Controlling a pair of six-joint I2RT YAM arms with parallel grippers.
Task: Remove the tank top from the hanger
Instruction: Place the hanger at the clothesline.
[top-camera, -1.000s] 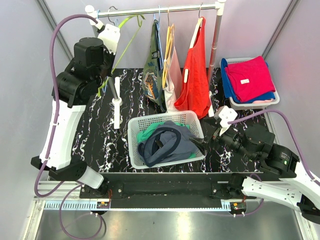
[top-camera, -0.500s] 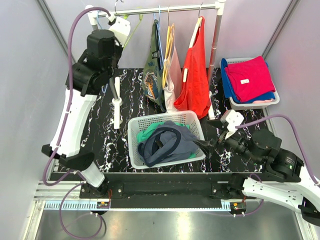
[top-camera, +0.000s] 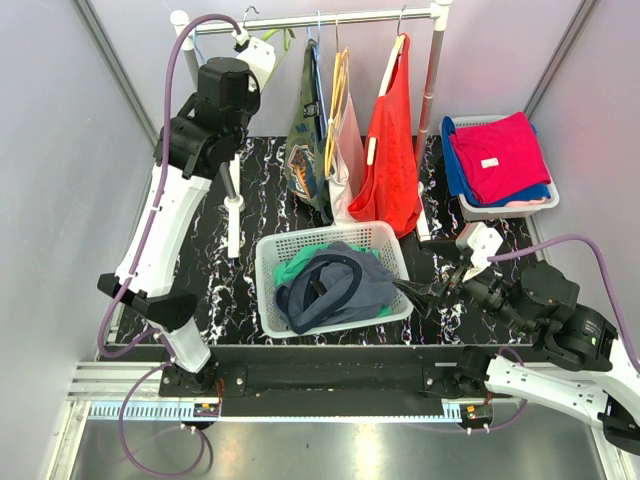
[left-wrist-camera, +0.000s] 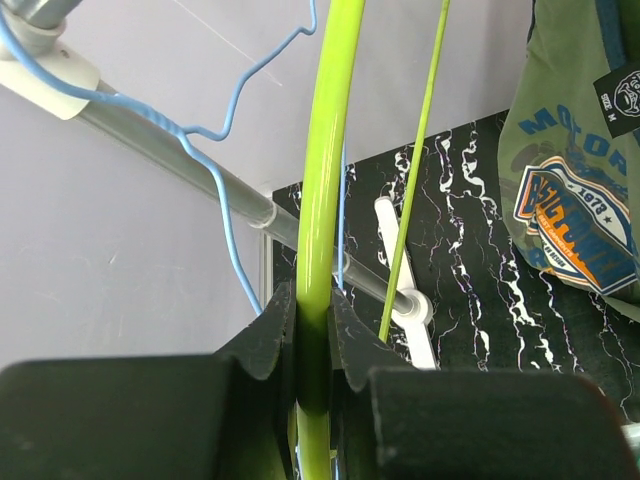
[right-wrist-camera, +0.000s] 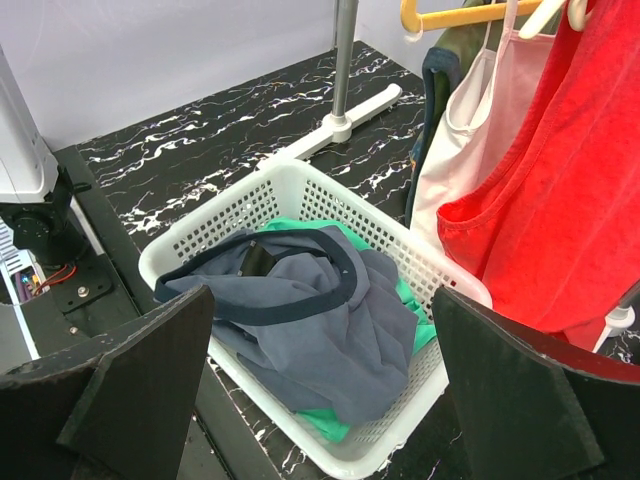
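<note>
Black marbled table (top-camera: 205, 275); lilac walls (top-camera: 50, 150)

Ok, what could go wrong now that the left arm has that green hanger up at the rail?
The green hanger, pinched in the left gripper, could snag the blue wire hanger beside it. It might also miss the rail and drop, or bump the olive shirt.

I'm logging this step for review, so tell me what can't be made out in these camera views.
- Left wrist: the green hanger runs off the top edge, so its hook is unseen.
- Top external: the left gripper is hidden behind its own wrist.
- Right wrist: the red tank top is cut off by the top and right edges.
</note>
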